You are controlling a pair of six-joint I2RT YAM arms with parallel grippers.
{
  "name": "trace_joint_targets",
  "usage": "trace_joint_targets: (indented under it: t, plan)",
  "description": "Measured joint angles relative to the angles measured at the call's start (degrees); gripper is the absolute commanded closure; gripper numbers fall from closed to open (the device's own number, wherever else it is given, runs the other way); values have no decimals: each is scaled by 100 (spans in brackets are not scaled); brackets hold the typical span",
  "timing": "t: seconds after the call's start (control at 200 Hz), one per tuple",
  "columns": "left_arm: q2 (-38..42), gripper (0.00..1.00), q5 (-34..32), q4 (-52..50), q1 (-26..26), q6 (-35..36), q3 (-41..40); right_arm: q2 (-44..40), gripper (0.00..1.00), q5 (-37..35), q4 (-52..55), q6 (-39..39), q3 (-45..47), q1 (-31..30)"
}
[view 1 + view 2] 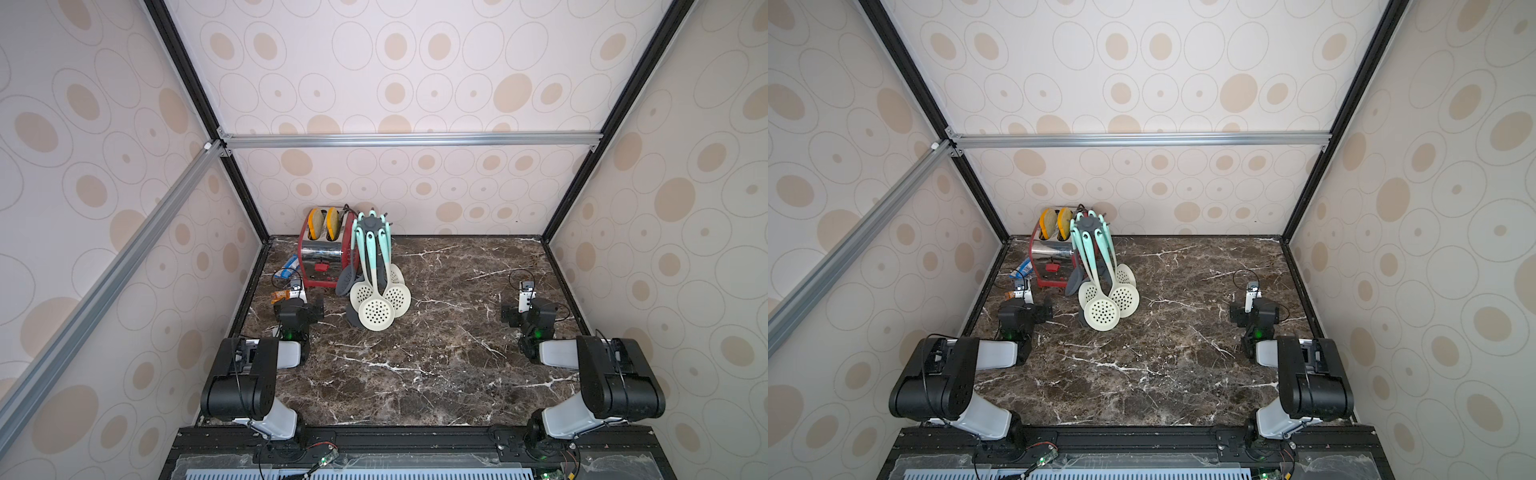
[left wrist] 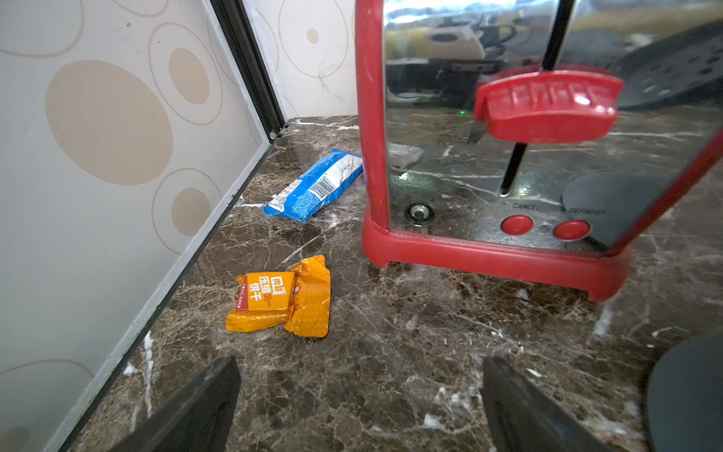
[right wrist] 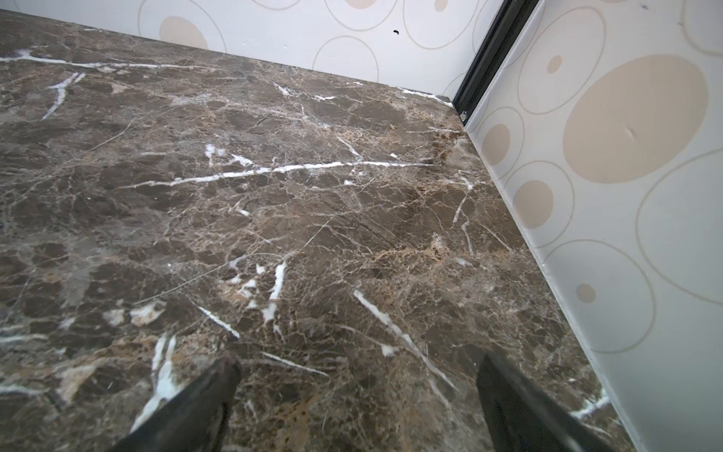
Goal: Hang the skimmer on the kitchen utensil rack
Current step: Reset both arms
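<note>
The kitchen utensil rack (image 1: 371, 225) stands upright on the marble bench (image 1: 436, 353), left of centre in both top views and just beside the right-hand side of the red toaster (image 1: 322, 253). Cream perforated skimmers with mint handles hang from its crown of hooks; the frontmost skimmer (image 1: 376, 312) hangs with its round head low, near the rack's base. A dark grey slotted turner (image 1: 345, 280) hangs on the side facing the toaster. 2 yellow-edged slices (image 1: 325, 224) stand in the toaster slots. A blue packet (image 2: 315, 186) lies between the toaster and the left wall, and an orange packet (image 2: 281, 297) lies nearer the camera in the left wrist view. The left arm (image 1: 249, 382) occupies the lower left of the frame, with its wrist near the toaster's front. The left fingers (image 2: 195, 415) are spread wide, with nothing but bare bench between them. The right arm (image 1: 602, 374) occupies the lower right, well apart from the rack. The right fingers (image 3: 195, 411) are also spread wide over bare bench near the right wall.
</note>
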State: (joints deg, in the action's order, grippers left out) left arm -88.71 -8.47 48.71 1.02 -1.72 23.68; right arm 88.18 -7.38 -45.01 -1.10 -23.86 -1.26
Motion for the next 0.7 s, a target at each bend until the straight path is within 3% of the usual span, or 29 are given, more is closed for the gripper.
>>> trace_joint_targets:
  t: [0.2,0.396,0.701]
  plan:
    - [0,1,0,0,0,0,0,-4,0,87,-146,-33,70,0]
    - [0,1,-2,0,0,0,0,-74,0,238,-1174,-70,1005,-7]
    - [0,1,-2,-2,0,0,0,-70,0,407,-402,-136,94,0]
